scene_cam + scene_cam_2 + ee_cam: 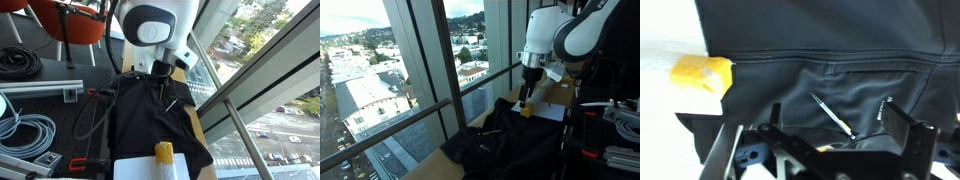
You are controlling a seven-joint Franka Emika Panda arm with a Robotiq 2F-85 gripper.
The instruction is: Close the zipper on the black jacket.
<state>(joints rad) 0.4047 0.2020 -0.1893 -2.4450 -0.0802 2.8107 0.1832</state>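
The black jacket (150, 120) lies spread on a small table and shows in both exterior views (500, 140). It fills most of the wrist view (840, 40). My gripper (838, 125) is open and empty. It hovers above the jacket. Between the fingers lies a slim silver pen. I cannot make out the long centre-front zipper in the dark fabric in any view.
The yellow end of a white roll lies on white paper (135, 168) at the jacket's edge. Tall window glass with a rail (250, 80) runs close beside the table. Coiled cables (25, 130) lie beside the jacket, and an orange chair (75, 25) stands behind.
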